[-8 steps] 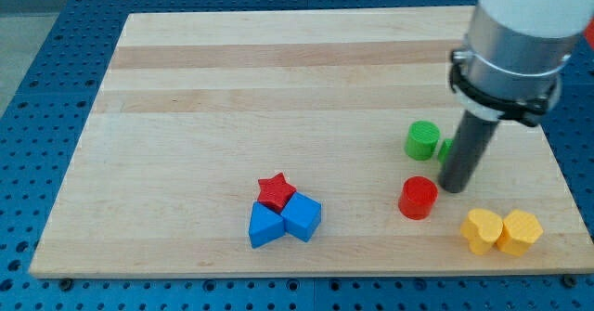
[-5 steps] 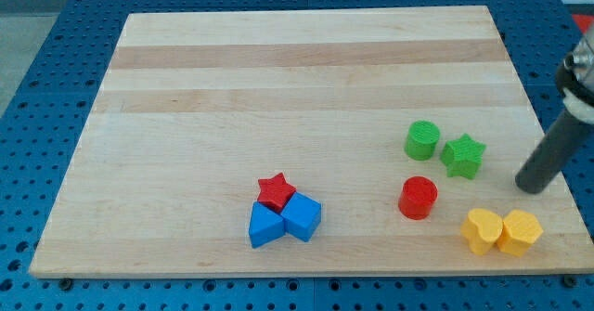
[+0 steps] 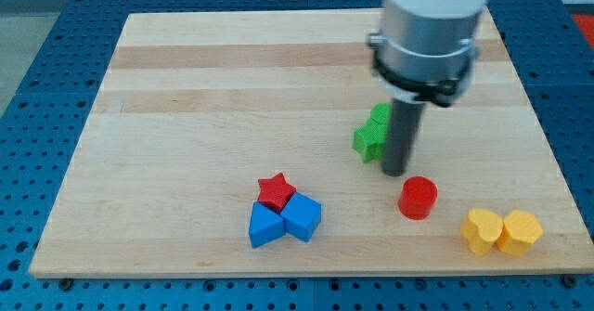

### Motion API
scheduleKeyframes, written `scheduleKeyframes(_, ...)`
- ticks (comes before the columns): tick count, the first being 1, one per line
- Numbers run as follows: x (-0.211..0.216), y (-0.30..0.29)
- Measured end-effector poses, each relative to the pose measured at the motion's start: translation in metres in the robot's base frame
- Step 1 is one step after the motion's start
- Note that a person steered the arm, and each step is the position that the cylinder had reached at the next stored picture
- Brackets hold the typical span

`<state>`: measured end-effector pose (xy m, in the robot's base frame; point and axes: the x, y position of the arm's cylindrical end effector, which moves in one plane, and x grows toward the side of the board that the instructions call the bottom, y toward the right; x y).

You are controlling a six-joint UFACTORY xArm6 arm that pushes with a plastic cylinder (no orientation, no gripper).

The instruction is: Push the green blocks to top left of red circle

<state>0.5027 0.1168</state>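
The red circle lies on the wooden board at the lower right. Two green blocks sit up and to its left, close together: a green star and, behind it, a green block that the rod partly hides, so its shape cannot be made out. My tip rests on the board just right of the green star and just above and left of the red circle.
A red star sits just behind two blue blocks at the lower middle. Two yellow blocks lie at the lower right, near the board's bottom edge.
The rod moved to the left. Both green blocks have moved left, and now sit above and left of the red circle.
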Motion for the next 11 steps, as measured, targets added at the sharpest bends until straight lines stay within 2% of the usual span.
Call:
scheduleKeyframes(1,-0.011,0.046)
scheduleKeyframes(3,-0.086,0.043)
scheduleKeyframes(5,-0.082,0.013)
scheduleKeyframes(6,-0.082,0.081)
scheduleKeyframes(7,-0.064,0.163)
scheduleKeyframes(8,-0.004,0.211)
scheduleKeyframes(9,0.061,0.217)
scheduleKeyframes(10,0.101,0.203)
scheduleKeyframes(11,0.114,0.166)
